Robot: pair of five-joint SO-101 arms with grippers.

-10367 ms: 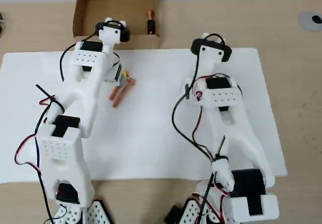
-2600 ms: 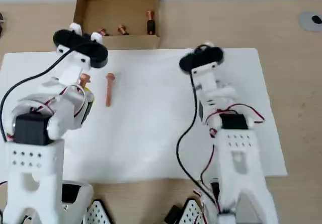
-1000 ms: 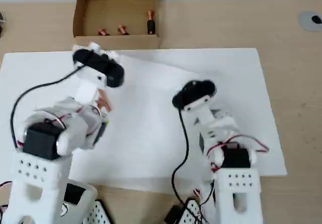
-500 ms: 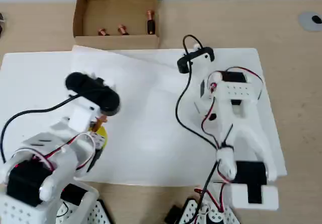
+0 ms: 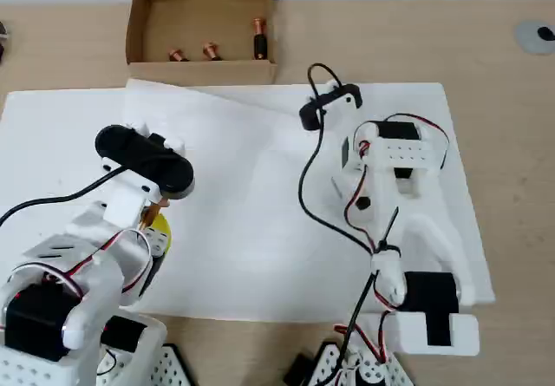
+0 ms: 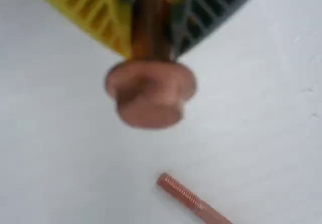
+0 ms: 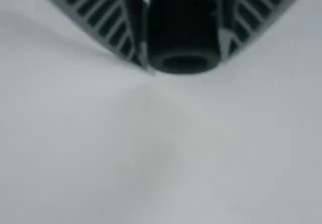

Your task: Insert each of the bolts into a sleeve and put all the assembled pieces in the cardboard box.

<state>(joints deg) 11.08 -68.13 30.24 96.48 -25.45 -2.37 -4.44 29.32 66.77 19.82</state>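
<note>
Mating step, we judge: left tool (image 6: 151, 43) clamps a bolt (image 6: 150, 95) at eight o'clock, right tool (image 7: 183, 27) grips a black sleeve (image 7: 183, 48) at two o'clock; next we must line both up, then reach the box (image 5: 134, 22) at eleven.

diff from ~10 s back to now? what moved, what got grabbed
Two copper pieces went into the cardboard box. The left end effector took hold of a bolt and pulled back toward its base. The right arm retracted, then reached out again; the right end effector holds a black sleeve. Unchanged: the box, its sleeved piece.
</note>
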